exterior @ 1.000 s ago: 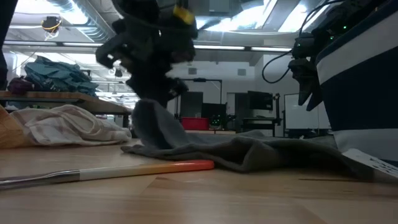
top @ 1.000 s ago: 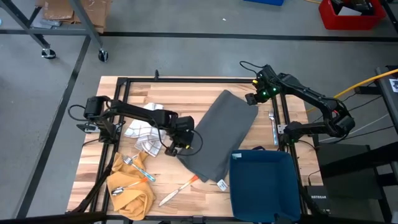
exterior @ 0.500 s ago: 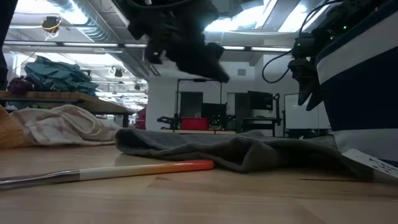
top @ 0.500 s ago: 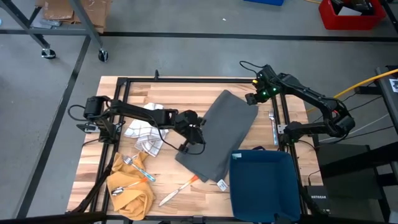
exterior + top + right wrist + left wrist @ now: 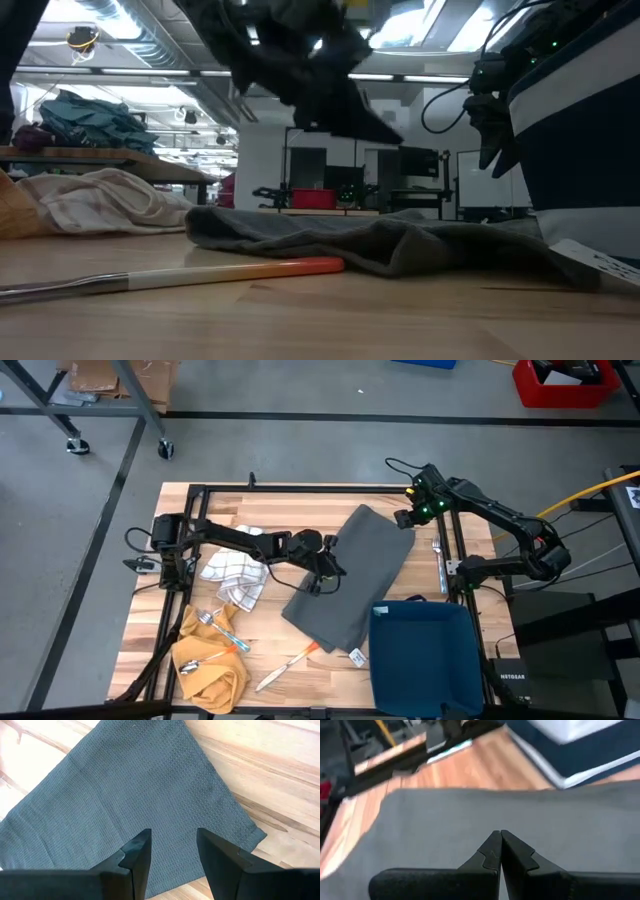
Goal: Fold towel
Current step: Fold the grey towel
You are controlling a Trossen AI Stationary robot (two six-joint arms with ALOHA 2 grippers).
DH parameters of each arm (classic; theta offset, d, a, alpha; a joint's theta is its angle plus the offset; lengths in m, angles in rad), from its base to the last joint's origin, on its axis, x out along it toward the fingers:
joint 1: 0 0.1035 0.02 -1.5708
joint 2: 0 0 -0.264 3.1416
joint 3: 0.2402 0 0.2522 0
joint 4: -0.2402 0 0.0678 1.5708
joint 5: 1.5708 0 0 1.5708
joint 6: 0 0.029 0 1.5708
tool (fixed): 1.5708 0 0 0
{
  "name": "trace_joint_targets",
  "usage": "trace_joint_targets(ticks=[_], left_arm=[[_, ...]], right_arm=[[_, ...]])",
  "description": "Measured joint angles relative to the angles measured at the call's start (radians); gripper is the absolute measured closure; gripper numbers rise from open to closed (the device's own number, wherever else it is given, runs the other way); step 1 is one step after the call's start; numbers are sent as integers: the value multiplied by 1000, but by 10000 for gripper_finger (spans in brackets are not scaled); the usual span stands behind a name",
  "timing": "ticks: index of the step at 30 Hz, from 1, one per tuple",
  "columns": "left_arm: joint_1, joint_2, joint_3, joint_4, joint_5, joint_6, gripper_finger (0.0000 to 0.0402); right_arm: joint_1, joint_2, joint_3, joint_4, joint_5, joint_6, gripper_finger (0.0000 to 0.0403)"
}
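Grey towel (image 5: 352, 575) lies flat on wooden table (image 5: 300, 510), roughly centre, set on a diagonal: 1 end near the table's far right, other end toward the near edge, just beside the blue bin (image 5: 420, 655). Low view shows it as a rumpled low heap (image 5: 400, 245) w/ a fold ridge along it.

L gripper (image 5: 333, 563) sits over the towel's left long edge, about mid-length, fingers pressed together, nothing pinched btwn them; in L wrist view the tips (image 5: 500, 851) meet above grey cloth (image 5: 470, 820). Low view: it hangs clear above the fabric (image 5: 340, 85).

R gripper (image 5: 408, 520) is by the towel's far right corner, jaws apart, holding nothing; R wrist view has both fingers (image 5: 135, 857) spread over the waffle weave (image 5: 140, 795), corner of cloth visible on bare wood.

Elsewhere: white checked cloth (image 5: 232, 575) left of the towel, yellow cloth (image 5: 208, 660) w/ cutlery at near left, orange-handled utensil (image 5: 290, 663) just off the towel's near end.
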Motion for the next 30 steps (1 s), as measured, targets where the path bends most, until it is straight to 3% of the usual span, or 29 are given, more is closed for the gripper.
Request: trace_joint_targets(ticks=[17, 30], left_arm=[[125, 177, 0, -20, -1, -116, 400], [190, 167, 4, -172, -60, -333, 400]], right_arm=[[0, 0, 0, 4, 0, -2, 240], [0, 0, 0, 6, 23, -3, 240]])
